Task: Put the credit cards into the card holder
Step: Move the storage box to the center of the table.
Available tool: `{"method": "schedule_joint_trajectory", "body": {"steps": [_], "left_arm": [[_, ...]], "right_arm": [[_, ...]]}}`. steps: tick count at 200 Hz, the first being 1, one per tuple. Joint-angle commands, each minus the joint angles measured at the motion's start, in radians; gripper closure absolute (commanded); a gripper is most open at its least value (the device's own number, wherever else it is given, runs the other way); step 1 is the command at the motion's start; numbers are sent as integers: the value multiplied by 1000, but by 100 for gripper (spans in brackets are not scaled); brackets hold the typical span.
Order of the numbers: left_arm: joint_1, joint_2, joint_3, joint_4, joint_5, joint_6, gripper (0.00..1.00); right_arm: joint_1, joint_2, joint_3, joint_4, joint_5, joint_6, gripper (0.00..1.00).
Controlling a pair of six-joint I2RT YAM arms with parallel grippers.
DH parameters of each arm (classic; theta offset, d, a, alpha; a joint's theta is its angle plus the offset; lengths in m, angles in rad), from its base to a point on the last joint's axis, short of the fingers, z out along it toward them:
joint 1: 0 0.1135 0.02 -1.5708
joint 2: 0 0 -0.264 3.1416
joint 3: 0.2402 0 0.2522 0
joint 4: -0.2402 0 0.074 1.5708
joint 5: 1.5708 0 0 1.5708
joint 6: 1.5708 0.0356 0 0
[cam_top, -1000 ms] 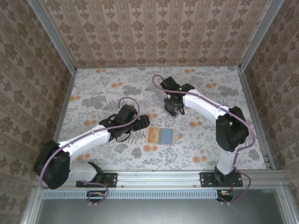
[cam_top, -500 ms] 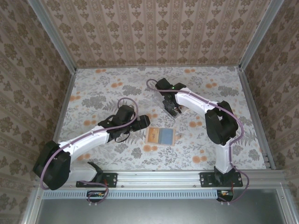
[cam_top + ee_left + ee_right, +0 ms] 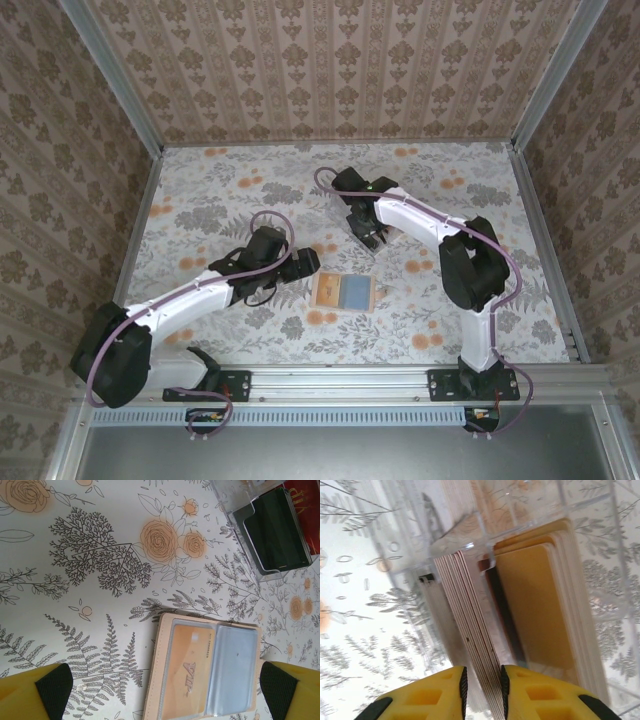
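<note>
On the left, my left gripper (image 3: pixel 300 262) hovers low over the floral tablecloth (image 3: pixel 100 540), its jaws spread wide and holding nothing. In its wrist view the yellow fingers (image 3: pixel 35 695) with black pads sit at the two near corners.

Between them lies the tan wallet (image 3: pixel 160 645), folded open and flat. It looks like soft stitched leather, with glossy clear pockets over a grey lining. An orange-yellow card (image 3: pixel 187 667) sits under the left pocket's film, so I judge that one already put in place.

Further right and farther from me is the box the cards come from, hard clear acrylic with upright dividers. It carries a dark card (image 3: pixel 275 532) with rounded corners and, beside it, a red card (image 3: pixel 302 500).

On the right, my right gripper (image 3: pixel 482 672) is over the box with its jaws closing around a stack of cards seen nearly edge-on. Its edge looks reddish, and its far end reaches an acrylic divider. In the next slot to the right stands a matte, stiff yellow card (image 3: pixel 535 615).

I take the step in hand to be grasping a card to take it out. Next I would keep it square to the dividers, lift it out, then carry it to the wallet. Slick plastic could catch on a wall or tilt the light stand, so I would go slowly.
</note>
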Motion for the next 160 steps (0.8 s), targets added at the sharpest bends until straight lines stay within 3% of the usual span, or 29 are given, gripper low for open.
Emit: {"method": "schedule_joint_trajectory", "body": {"steps": [1, 90, 160], "left_arm": [[7, -26, -14, 8, 10, -3, 1], [7, -33, -20, -2, 4, -16, 1], [9, -35, -20, -8, 5, -16, 1]], "right_arm": [[22, 6, 4, -45, -175, 85, 75], [61, 2, 33, -68, -312, 276, 77], [75, 50, 114, -148, -82, 211, 68]]}}
